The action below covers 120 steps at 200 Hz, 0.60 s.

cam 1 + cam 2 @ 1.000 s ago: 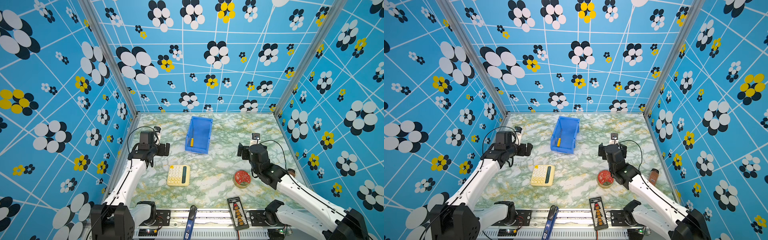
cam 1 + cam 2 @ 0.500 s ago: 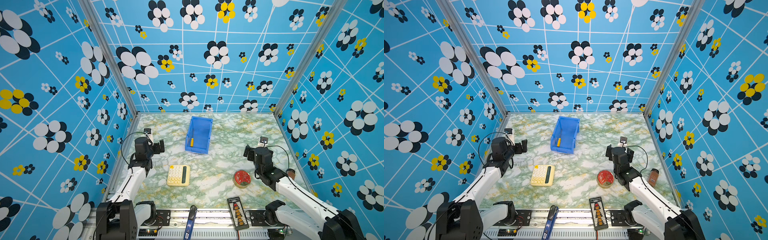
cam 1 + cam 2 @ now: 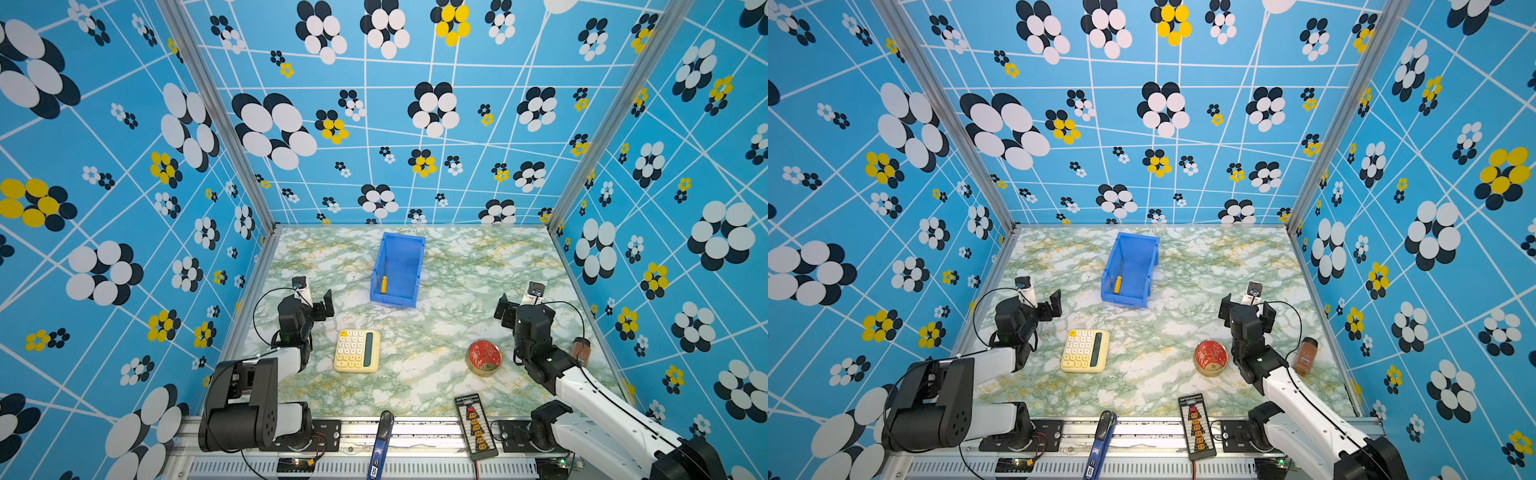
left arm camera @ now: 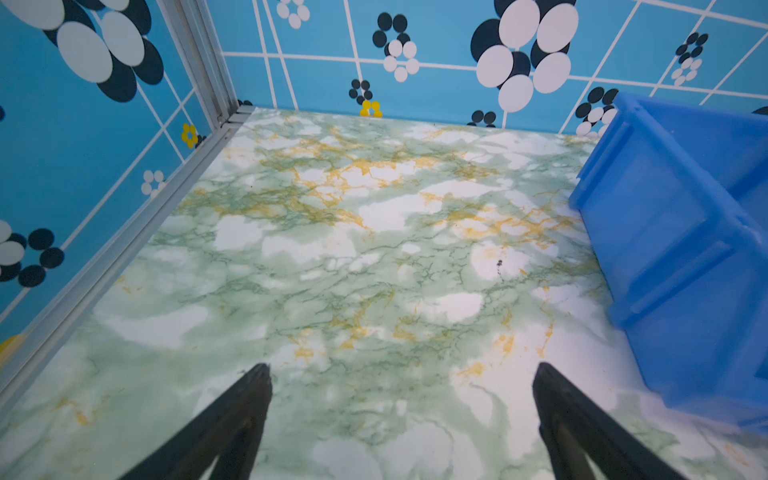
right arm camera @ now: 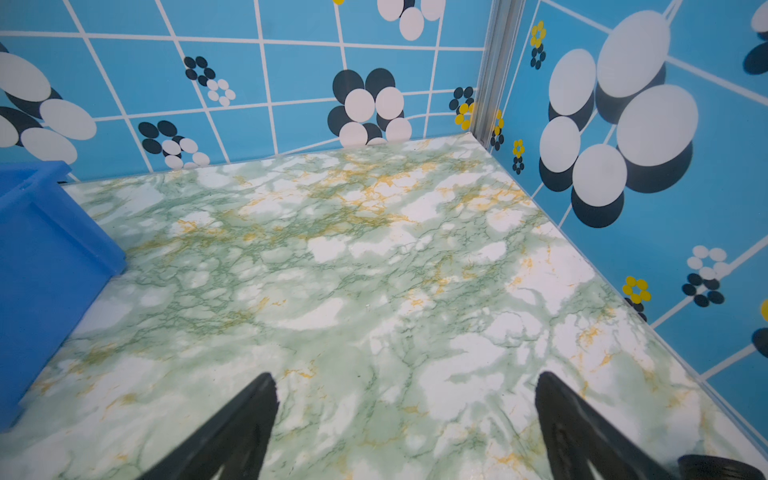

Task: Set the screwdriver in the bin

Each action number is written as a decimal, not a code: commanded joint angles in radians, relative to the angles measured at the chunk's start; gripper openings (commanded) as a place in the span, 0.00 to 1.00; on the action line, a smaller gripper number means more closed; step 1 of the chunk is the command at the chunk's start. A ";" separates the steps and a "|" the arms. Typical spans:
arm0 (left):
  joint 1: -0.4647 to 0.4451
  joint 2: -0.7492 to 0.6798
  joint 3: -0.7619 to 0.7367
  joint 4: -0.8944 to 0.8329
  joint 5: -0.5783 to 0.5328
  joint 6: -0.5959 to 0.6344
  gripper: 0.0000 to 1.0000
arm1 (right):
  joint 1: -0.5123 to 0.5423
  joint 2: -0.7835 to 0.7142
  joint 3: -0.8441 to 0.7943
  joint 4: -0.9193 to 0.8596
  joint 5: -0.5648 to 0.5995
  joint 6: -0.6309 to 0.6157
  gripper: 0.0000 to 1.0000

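Note:
The screwdriver [image 3: 383,283] [image 3: 1118,284], yellow-handled with a thin silver shaft, lies inside the blue bin [image 3: 404,266] [image 3: 1138,266] along its left wall, at mid-table toward the back. My left gripper [image 3: 323,304] [image 3: 1051,304] hovers to the front left of the bin, open and empty. In the left wrist view that gripper [image 4: 402,374] shows only marble between its fingers, with the bin [image 4: 665,232] off to one side. My right gripper [image 3: 505,312] [image 3: 1246,312] is to the front right, also open and empty [image 5: 405,382], with a corner of the bin [image 5: 41,249] in view.
A cream calculator [image 3: 357,351] lies in front of the left gripper. A red round tin [image 3: 483,357] and a brown jar [image 3: 580,349] flank the right arm. A black connector board [image 3: 476,426] and a dark blue-handled tool [image 3: 382,440] rest on the front rail.
Both arms have drawn back toward the front edge and their own sides, away from the bin. Both grippers stay open. The screwdriver has not moved in the bin.

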<state>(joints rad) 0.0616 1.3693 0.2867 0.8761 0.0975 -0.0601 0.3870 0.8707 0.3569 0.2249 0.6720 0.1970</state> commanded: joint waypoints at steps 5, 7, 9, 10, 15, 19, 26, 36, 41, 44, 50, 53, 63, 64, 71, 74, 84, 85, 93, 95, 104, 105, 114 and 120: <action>-0.009 0.058 -0.061 0.220 -0.027 -0.003 0.99 | -0.013 -0.043 -0.038 0.058 0.060 -0.112 0.99; -0.010 0.062 -0.066 0.232 -0.026 -0.003 0.99 | -0.014 -0.046 -0.042 0.059 0.064 -0.118 0.99; -0.010 0.068 -0.070 0.245 -0.025 -0.002 0.99 | -0.016 -0.049 -0.044 0.062 0.066 -0.124 0.99; -0.010 0.070 -0.072 0.252 -0.024 -0.001 0.99 | -0.016 -0.050 -0.046 0.063 0.069 -0.127 0.99; -0.011 0.085 -0.083 0.286 -0.024 0.000 0.99 | -0.017 -0.059 -0.053 0.065 0.079 -0.140 0.99; -0.011 0.100 -0.090 0.314 -0.021 0.002 0.99 | -0.019 -0.066 -0.060 0.068 0.084 -0.149 0.99; -0.013 0.130 -0.100 0.364 -0.022 0.002 0.99 | -0.028 -0.079 -0.077 0.082 0.085 -0.163 0.99; -0.016 0.181 -0.106 0.425 -0.022 0.006 0.99 | -0.050 -0.091 -0.102 0.115 0.079 -0.169 0.99; -0.017 0.211 -0.107 0.453 -0.024 0.006 0.99 | -0.063 -0.096 -0.113 0.127 0.073 -0.165 0.99; -0.017 0.226 -0.108 0.483 -0.027 0.008 0.99 | -0.072 -0.097 -0.119 0.134 0.066 -0.164 0.99; -0.017 0.242 -0.115 0.519 -0.024 0.006 0.99 | -0.088 -0.098 -0.129 0.151 0.051 -0.160 0.99; -0.017 0.239 -0.117 0.517 -0.019 0.009 0.99 | -0.095 -0.098 -0.135 0.162 0.045 -0.157 0.99; -0.022 0.217 -0.119 0.482 -0.014 0.016 0.99 | -0.117 -0.091 -0.152 0.202 0.017 -0.153 0.99; -0.022 0.215 -0.119 0.480 -0.014 0.017 0.99 | -0.119 -0.090 -0.154 0.208 0.014 -0.153 0.99; -0.023 0.215 -0.117 0.477 -0.022 0.013 0.99 | -0.132 -0.080 -0.162 0.234 -0.002 -0.153 0.99; -0.024 0.218 -0.117 0.479 -0.028 0.011 0.99 | -0.138 -0.075 -0.164 0.246 -0.002 -0.153 0.99; -0.023 0.225 -0.113 0.485 -0.038 0.009 0.99 | -0.161 -0.043 -0.167 0.272 -0.049 -0.148 0.99; -0.023 0.224 -0.113 0.485 -0.038 0.009 0.99 | -0.163 -0.040 -0.167 0.278 -0.050 -0.148 0.99; -0.023 0.218 -0.112 0.470 -0.038 0.008 0.99 | -0.183 -0.009 -0.167 0.310 -0.070 -0.137 0.99; -0.024 0.217 -0.111 0.466 -0.038 0.008 0.99 | -0.189 0.000 -0.167 0.318 -0.074 -0.132 0.99; -0.023 0.212 -0.110 0.461 -0.042 0.007 0.99 | -0.213 0.040 -0.167 0.360 -0.099 -0.105 0.99; -0.023 0.212 -0.110 0.461 -0.043 0.006 0.99 | -0.217 0.047 -0.169 0.366 -0.103 -0.102 0.99; -0.023 0.216 -0.109 0.464 -0.049 0.004 0.99 | -0.241 0.101 -0.170 0.422 -0.134 -0.082 0.99; -0.023 0.217 -0.109 0.465 -0.051 0.003 0.99 | -0.254 0.144 -0.168 0.461 -0.148 -0.076 0.99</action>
<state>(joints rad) 0.0433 1.5948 0.1749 1.3079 0.0711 -0.0605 0.1806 0.9104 0.2001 0.5045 0.6144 0.0742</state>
